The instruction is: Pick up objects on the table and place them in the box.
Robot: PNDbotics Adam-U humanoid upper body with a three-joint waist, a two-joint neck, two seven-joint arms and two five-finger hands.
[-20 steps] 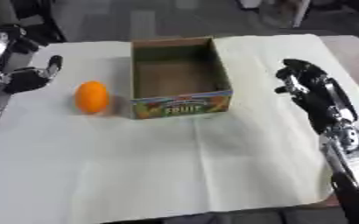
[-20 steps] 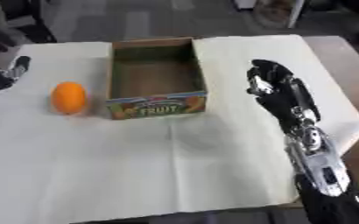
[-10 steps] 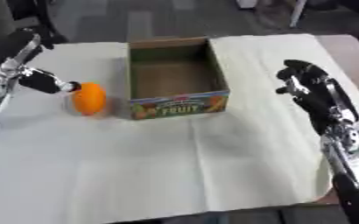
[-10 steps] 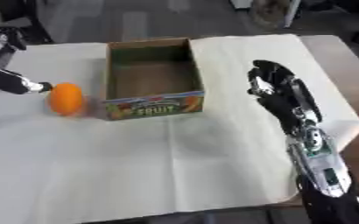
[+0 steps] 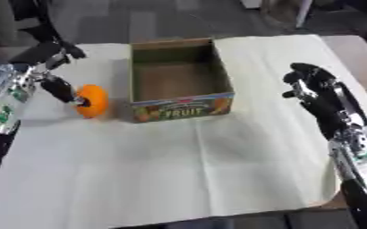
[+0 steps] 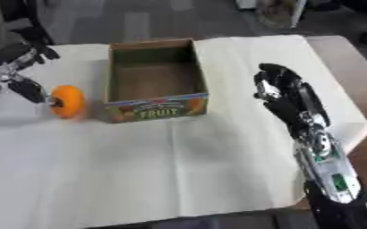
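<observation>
An orange lies on the cloth just left of the cardboard box, which has a "FRUIT" label on its front and nothing visible inside. My left hand reaches in from the left edge. Its fingers are spread: a lower finger is close to the orange's left side, and the others point up and away behind it. My right hand hovers to the right of the box, fingers relaxed and holding nothing.
A cream cloth covers the table, with a wide bare stretch in front of the box. The brown table edge shows at the right. Dark floor lies beyond the far edge.
My left hand has moved right from the table's left edge until a finger is close to the orange. The orange, the box and the right hand have stayed in place.
</observation>
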